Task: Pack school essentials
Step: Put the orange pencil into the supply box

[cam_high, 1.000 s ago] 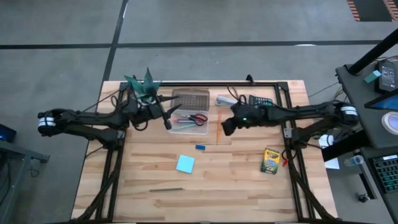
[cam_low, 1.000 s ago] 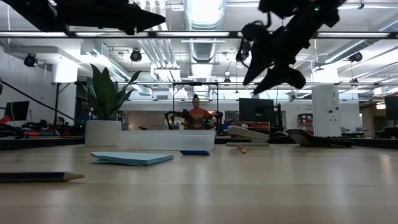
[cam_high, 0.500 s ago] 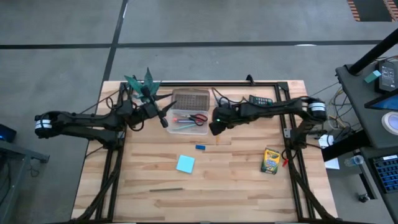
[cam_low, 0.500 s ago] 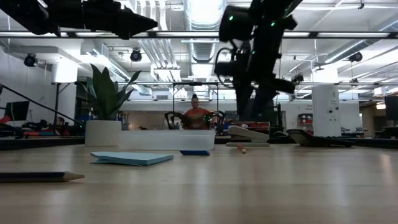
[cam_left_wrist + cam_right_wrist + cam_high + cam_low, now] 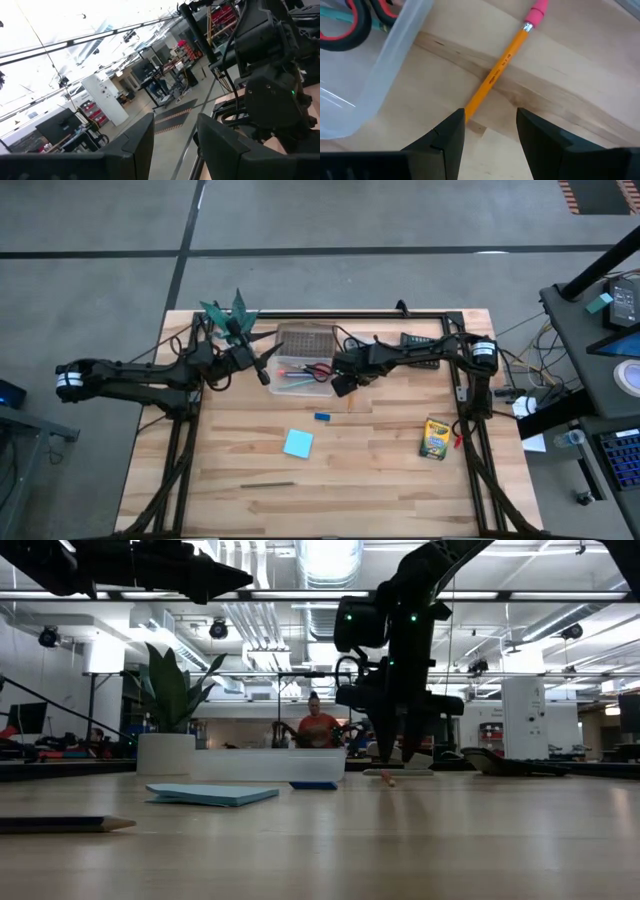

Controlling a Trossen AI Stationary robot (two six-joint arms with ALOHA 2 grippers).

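**Pencil pickup coming up, right beside the plastic box**

Looks to me like we're on the pencil step. The right gripper (image 5: 489,131) is hanging just over the orange pencil (image 5: 496,75), fingers parted with the shaft running between them, nothing held yet. The pencil lies flat on the table just beside the clear plastic box (image 5: 305,375), pink eraser end pointing away from the claw. It's thin and smooth, so I'd guess the next move is a straight drop and a centred pinch or it'll roll. Red scissors (image 5: 320,369) are already inside the box. The left gripper (image 5: 266,370) waits at the box's other side, partly open and empty.
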